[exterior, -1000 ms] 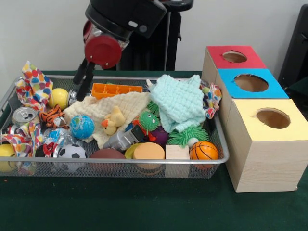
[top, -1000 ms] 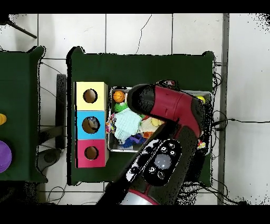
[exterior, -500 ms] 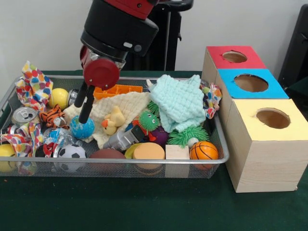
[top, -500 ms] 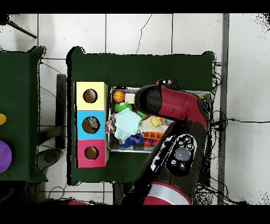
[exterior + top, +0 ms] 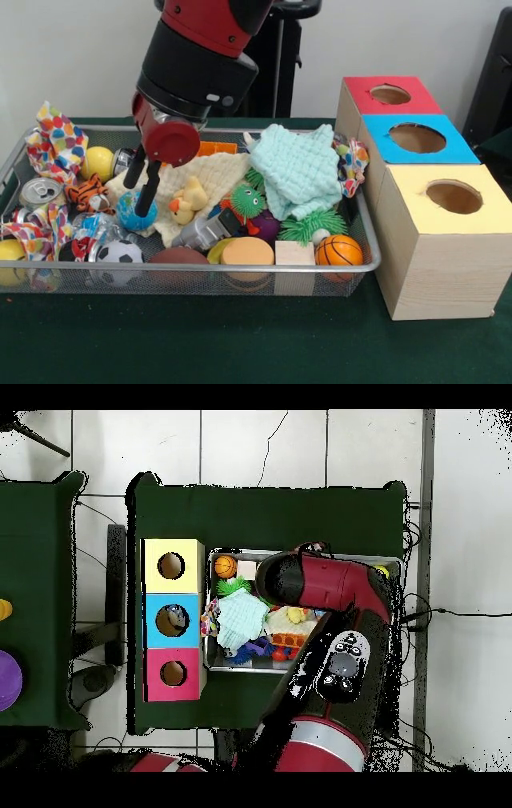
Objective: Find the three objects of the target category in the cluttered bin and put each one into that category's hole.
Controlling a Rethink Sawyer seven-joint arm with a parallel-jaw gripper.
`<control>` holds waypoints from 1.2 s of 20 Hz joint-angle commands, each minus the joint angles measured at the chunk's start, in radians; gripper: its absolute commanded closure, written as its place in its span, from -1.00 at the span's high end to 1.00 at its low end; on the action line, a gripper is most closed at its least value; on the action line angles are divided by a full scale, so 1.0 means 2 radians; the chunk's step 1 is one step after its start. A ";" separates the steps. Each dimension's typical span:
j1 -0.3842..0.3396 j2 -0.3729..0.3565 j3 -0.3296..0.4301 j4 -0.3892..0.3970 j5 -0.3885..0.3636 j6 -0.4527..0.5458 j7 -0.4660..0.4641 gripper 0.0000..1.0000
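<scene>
The silver mesh bin [image 5: 240, 278] is full of clutter. My gripper [image 5: 137, 200] hangs over its left half with the black fingers [image 5: 147, 192] apart, either side of the top of a blue globe ball [image 5: 130, 214]; I cannot tell if they touch it. A soccer ball [image 5: 118, 253], a basketball [image 5: 338, 250] and a yellow ball [image 5: 98, 162] also lie in the bin. The red-topped box's hole [image 5: 390, 94] is at the far right. In the overhead view the arm [image 5: 320, 584] covers the bin's [image 5: 225, 667] right part and hides the gripper; the red box's hole [image 5: 173, 674] shows.
Blue-topped [image 5: 418, 138] and yellow-topped [image 5: 454, 196] boxes stand nearer than the red one. A cream cloth [image 5: 212, 180], a mint cloth [image 5: 298, 172], a yellow duck [image 5: 189, 199], an orange tray [image 5: 216, 148], a can [image 5: 38, 192] and a green spiky toy [image 5: 246, 200] crowd the bin.
The gripper has come down toward the blue globe ball. The arm has come lower over the bin.
</scene>
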 commanded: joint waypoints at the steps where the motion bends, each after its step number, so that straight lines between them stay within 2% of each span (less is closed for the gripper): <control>1: -0.012 0.027 0.061 0.029 -0.043 0.003 -0.074 1.00; 12: -0.024 0.057 0.062 0.005 -0.080 -0.022 -0.065 1.00; 24: -0.032 0.063 0.067 -0.007 -0.110 -0.028 -0.065 1.00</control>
